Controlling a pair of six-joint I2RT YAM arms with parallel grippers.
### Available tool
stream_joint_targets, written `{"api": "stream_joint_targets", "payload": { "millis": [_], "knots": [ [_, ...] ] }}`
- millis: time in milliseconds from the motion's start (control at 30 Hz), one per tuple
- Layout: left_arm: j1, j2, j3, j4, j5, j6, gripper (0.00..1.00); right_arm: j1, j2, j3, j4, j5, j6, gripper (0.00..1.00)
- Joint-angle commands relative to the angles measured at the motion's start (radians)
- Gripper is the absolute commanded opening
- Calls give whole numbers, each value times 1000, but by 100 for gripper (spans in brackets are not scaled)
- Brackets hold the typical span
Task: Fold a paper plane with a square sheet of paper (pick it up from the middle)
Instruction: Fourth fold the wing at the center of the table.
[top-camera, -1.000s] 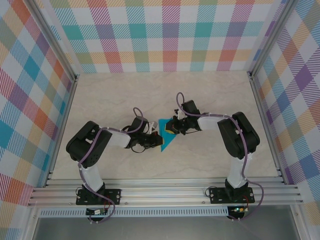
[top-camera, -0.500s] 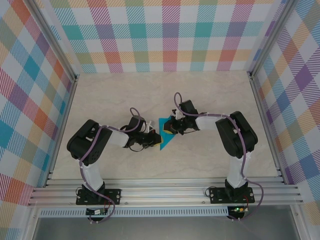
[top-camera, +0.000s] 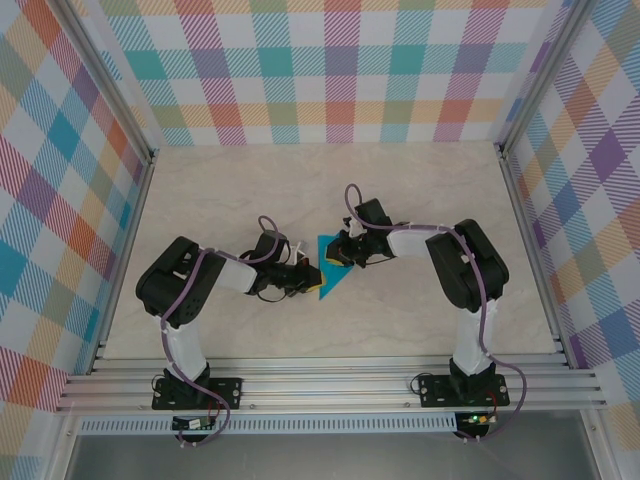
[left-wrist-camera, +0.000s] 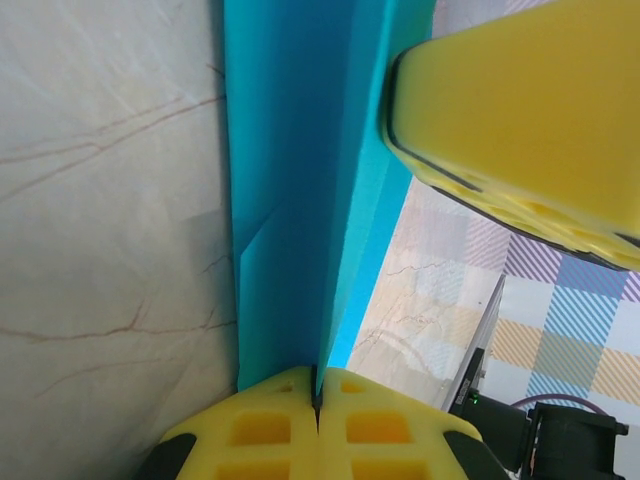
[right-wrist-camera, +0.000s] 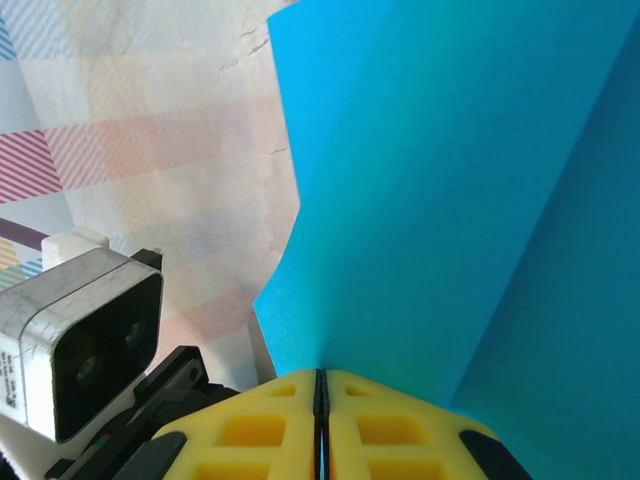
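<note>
Paper (left-wrist-camera: 290, 180) between left gripper (left-wrist-camera: 317, 400) and right gripper (right-wrist-camera: 318, 385), left jaws closed, right jaws slightly open.

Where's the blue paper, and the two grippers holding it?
Teal paper (top-camera: 325, 286): top view, its bare lower part.
Left gripper (left-wrist-camera: 317, 398): left wrist view, seam between yellow tips.
Right gripper (right-wrist-camera: 319, 388): right wrist view, seam between yellow tips.

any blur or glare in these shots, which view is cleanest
Top external: cleanest, evenly lit and sharp, barely any shadow, though the teal paper is small. Left wrist: paper crisp, but a yellow pad of the right gripper looms large, very near the lens. Right wrist: paper well lit, background behind it washed out pale; no harsh glare.
</note>
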Motion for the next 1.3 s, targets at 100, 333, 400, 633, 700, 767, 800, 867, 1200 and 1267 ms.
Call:
{"api": "stream_joint_targets", "payload": {
  "millis": [100, 333, 400, 633, 700, 767, 800, 867, 1200, 1267],
  "knots": [
    [21, 28, 25, -42, 9, 9, 2, 6, 29, 38, -33, 42, -3, 10],
    [24, 8, 35, -131, -30, 54, 16, 6, 59, 51, -33, 32, -2, 10],
    [23, 0, 38, -165, -43, 75, 19, 6, 66, 56, -29, 21, 0, 10],
    [-6, -10, 76, -293, -90, 142, 28, 6, 69, 64, -45, 22, -6, 10],
    [-17, -19, 85, -331, -127, 152, 24, 6, 71, 64, -48, 21, -7, 10],
    [-23, -29, 89, -350, -144, 161, 22, 6, 72, 63, -50, 19, -7, 10],
    [-25, -32, 90, -355, -149, 163, 20, 6, 73, 62, -50, 20, -7, 10],
    [-27, -36, 90, -355, -145, 162, 15, 6, 75, 62, -53, 19, -10, 10],
    [-28, -44, 82, -349, -140, 134, 3, 6, 91, 56, -76, 26, -25, 10],
    [-28, -46, 82, -358, -149, 129, 4, 6, 93, 59, -82, 24, -29, 11]
  ]
}}
